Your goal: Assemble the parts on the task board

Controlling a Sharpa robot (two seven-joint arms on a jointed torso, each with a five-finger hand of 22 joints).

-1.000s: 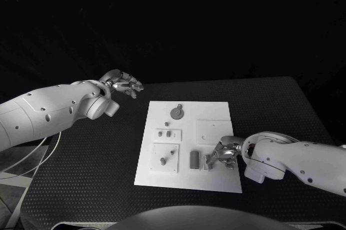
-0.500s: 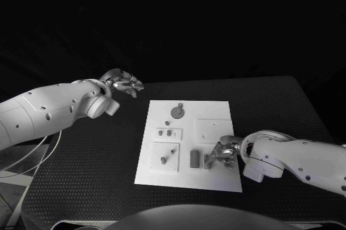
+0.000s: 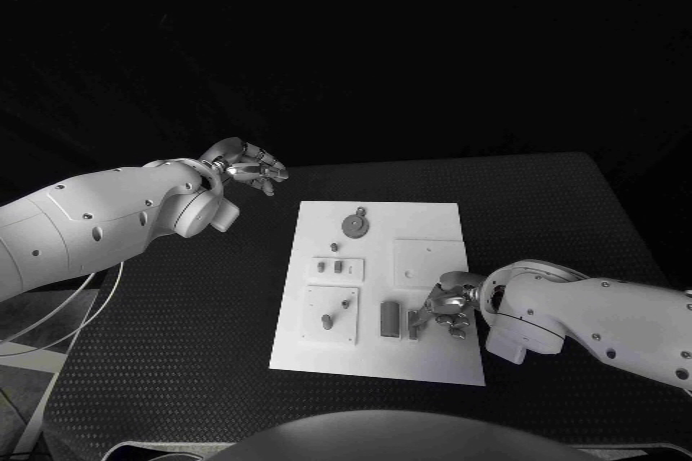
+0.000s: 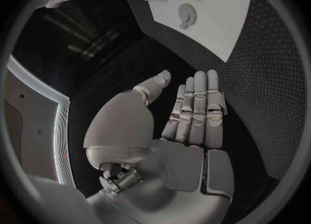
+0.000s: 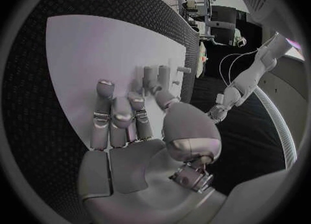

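Observation:
The white task board (image 3: pixel 433 231) lies in the middle of the black table. On it are a grey gear (image 3: pixel 355 224), small pegs in raised plates (image 3: pixel 329 268), and an upright grey block (image 3: pixel 389 319). My right hand (image 3: pixel 446 309) rests on the board's near right part, fingers curled and holding nothing. Its thumb lies beside a small grey part (image 3: pixel 414 327) next to the block (image 5: pixel 150 78). My left hand (image 3: pixel 247 165) hovers over the table beyond the board's far left corner, fingers straight and empty (image 4: pixel 191 112).
A square white plate (image 3: pixel 430 258) lies on the board just beyond my right hand. Black table mat surrounds the board on all sides. The gear (image 4: pixel 188 12) and the board's corner (image 4: pixel 220 32) lie ahead of my left hand.
My right hand has edged slightly left across the board, and the small grey part beside it now sits closer to the block. The left arm has not moved.

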